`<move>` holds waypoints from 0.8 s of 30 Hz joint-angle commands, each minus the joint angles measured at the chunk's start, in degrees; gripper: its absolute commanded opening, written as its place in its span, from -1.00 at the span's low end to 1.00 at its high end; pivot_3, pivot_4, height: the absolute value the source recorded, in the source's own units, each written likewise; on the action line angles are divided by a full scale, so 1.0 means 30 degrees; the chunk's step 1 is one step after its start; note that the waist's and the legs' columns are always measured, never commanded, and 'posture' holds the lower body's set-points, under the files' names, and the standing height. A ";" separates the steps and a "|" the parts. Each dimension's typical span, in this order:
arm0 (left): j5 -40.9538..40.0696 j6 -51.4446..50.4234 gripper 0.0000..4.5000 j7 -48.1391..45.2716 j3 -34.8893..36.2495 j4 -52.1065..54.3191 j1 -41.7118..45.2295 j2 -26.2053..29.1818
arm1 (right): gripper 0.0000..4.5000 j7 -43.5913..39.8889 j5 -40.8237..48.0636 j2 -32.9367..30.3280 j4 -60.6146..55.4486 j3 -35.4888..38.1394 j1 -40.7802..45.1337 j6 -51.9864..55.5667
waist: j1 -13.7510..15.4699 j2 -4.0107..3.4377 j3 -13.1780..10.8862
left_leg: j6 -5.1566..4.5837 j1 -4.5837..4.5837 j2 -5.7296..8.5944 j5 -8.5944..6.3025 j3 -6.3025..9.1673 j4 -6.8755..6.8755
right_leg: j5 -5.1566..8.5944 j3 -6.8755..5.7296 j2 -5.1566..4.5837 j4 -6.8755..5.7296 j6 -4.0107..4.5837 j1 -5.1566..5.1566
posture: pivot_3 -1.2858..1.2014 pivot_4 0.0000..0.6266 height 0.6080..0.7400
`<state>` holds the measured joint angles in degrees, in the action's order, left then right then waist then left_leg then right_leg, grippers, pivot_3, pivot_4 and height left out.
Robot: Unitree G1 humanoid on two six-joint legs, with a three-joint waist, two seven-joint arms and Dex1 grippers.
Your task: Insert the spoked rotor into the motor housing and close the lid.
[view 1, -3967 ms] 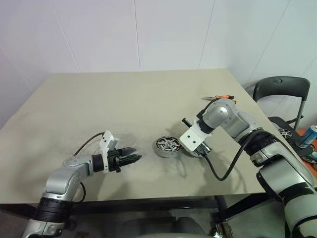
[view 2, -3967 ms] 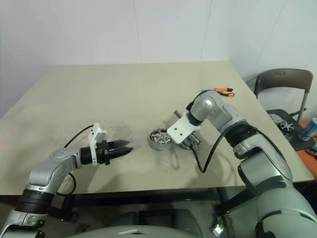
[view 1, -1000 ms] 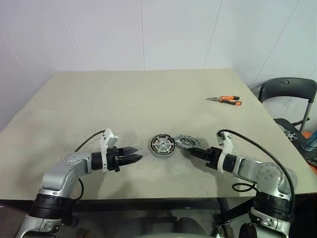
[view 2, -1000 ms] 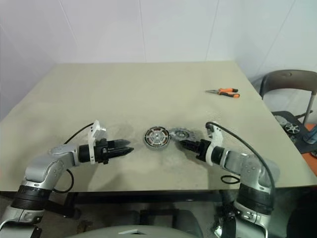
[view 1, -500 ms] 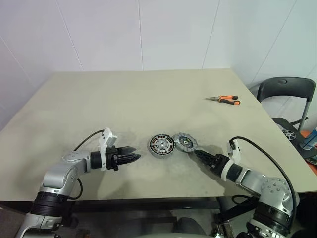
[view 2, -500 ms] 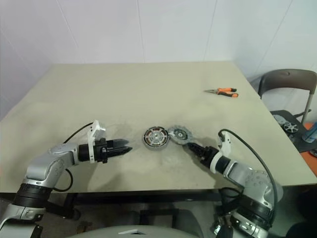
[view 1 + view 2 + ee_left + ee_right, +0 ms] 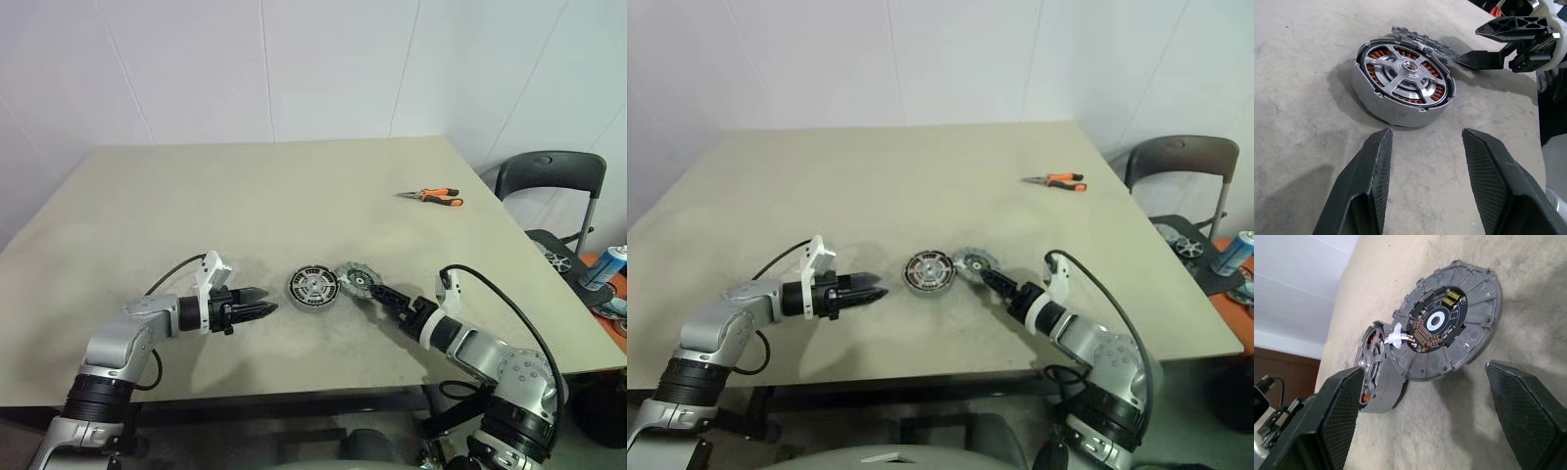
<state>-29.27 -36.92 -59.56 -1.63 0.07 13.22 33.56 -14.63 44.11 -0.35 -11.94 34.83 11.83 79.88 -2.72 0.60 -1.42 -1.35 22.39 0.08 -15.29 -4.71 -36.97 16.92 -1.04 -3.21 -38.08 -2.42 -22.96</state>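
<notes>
A: Centre of the head view: the motor housing (image 7: 313, 288) sits on the table (image 7: 294, 186), with the spoked rotor (image 7: 1408, 74) already seated inside it, copper coils showing between the spokes.

B: And the lid (image 7: 1450, 329)?

A: Just right of the housing, tilted. One edge leans on the housing rim, the other rests on the table. Its circuit-board side faces the right gripper (image 7: 1422, 431).

B: Finger states?

A: The right gripper's jaws are spread wide, one on either side of the lid, touching nothing. The left gripper (image 7: 1425, 139) sits lower left of the housing, fingers parted, empty, pointing at the housing wall.

B: Judged step: grasp the lid and seat it over the rotor. Risks?

A: First, the lid is propped, not flat. A finger nudging it before the jaws close could slide it off the rim or tip it flat. Second, the housing looks free to move, with nothing bracing it; a push from the right could shove it toward the left gripper. Third, the white wires on the lid's inner face could get pinched if it seats misaligned.

B: Orange pliers (image 7: 430, 197), upper right, well apart. No concern.
</notes>
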 commanded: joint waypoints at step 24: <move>0.0337 0.0513 0.07 0.0016 0.0102 -0.0170 0.0198 -0.0293 | -0.03 -0.1253 -0.1535 -0.3809 -0.1037 -0.8267 0.1887 -0.4873 | 0.0085 -0.0104 -0.0086 | -0.0071 0.0237 -0.0004 0.0016 -0.0018 0.0010 | -0.0103 -0.0150 -0.0129 0.0065 -0.0095 -0.0315 | 0.03 -1.00 1.00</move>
<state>-28.17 -36.64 -59.09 -1.98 -0.53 13.14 32.35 -16.36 39.79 -10.76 -11.94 11.51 15.86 67.23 -2.46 0.29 -1.68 -1.57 23.21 0.07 -15.24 -4.76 -36.98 16.59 -1.49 -3.60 -37.89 -2.74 -24.00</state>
